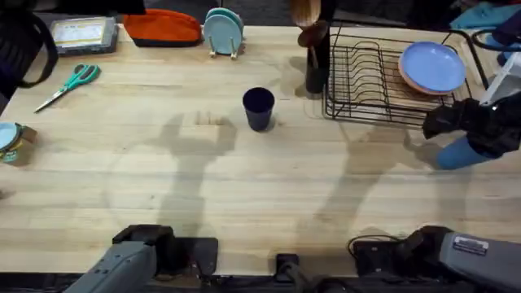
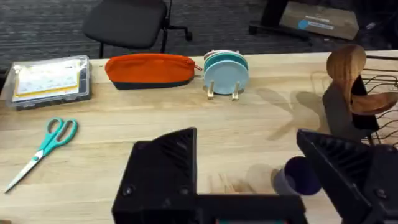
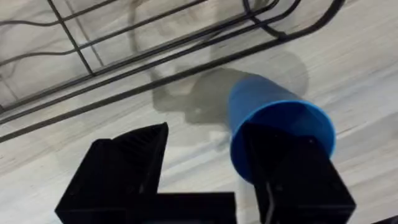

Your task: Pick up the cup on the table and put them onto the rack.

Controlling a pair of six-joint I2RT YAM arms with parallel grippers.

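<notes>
Near the worktop's right edge, right gripper (image 3: 211, 180) was closing on the bright blue cup's (image 3: 273, 121) rim to lift it toward the rack (image 1: 366, 81); left gripper (image 2: 249, 180) sat spread.

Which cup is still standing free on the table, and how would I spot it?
Start at the black wire rack at the table's far right. Just left of it stands a tall dark holder with wooden spoons. Left again, alone on bare wood, is the dark navy cup: short, upright, no handle, much darker than the bright blue cup by the right claw.
</notes>
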